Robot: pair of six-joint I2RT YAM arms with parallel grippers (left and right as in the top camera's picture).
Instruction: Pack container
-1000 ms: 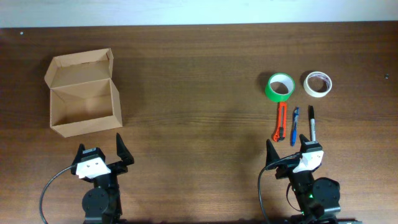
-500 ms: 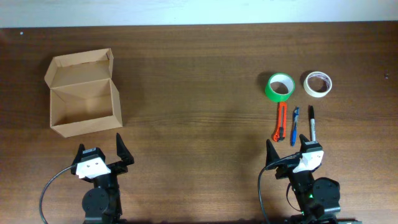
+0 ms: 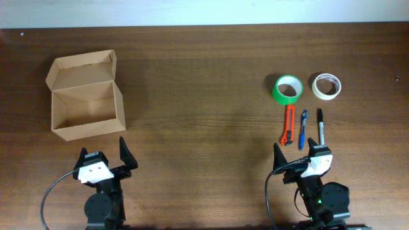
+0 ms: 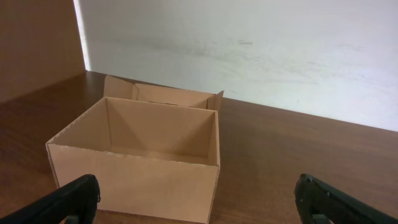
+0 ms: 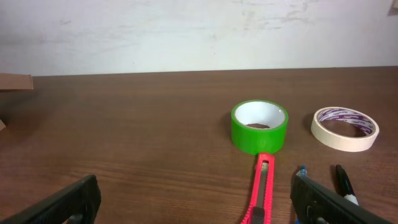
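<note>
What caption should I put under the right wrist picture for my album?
Green tape roll, cream tape roll and red cutter on the brown table, ahead of open fingers.

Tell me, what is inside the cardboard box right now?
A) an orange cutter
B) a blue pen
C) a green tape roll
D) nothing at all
D: the box stands open with only bare cardboard inside, while the green tape roll, the orange cutter and the blue pen lie at the other end of the table.
</note>
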